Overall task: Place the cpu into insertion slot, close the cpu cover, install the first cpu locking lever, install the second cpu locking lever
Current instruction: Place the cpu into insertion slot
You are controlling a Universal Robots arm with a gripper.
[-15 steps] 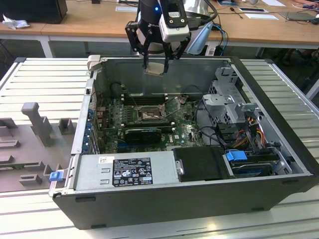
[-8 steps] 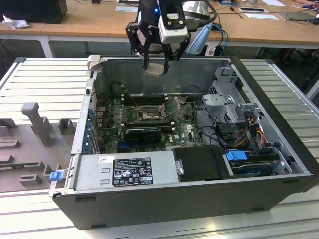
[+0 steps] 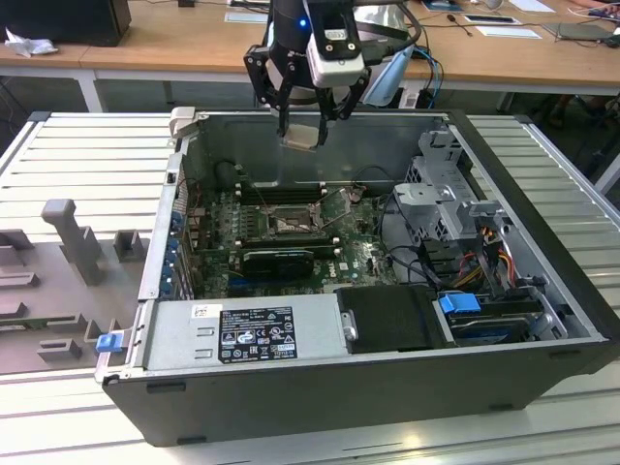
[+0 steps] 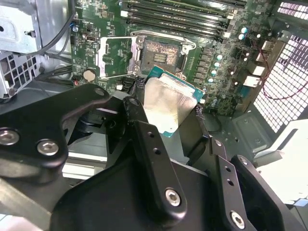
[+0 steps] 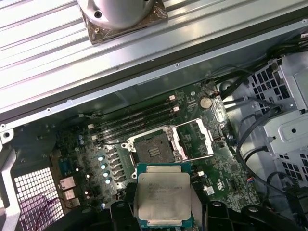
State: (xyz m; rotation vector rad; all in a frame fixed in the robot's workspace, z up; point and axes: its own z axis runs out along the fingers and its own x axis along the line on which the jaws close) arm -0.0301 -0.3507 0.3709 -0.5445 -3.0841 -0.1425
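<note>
Clamping the cpu (image 5: pixel 162 196) by 2 edges, the tool (image 3: pixel 303 124) hangs above the insertion slot (image 5: pixel 154 149).

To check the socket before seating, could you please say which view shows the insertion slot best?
The first wrist view: the insertion slot lies open and whole beyond the held cpu. The second wrist view shows the slot slanted; in the exterior view the slot sits deep inside the case.

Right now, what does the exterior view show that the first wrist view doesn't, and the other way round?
Exterior view: the whole open case, its power supply, the tool hanging above. First wrist view: a close look at the cpu cover swung open beside the bare insertion slot. Both: the cpu gripped over the green board.
</note>
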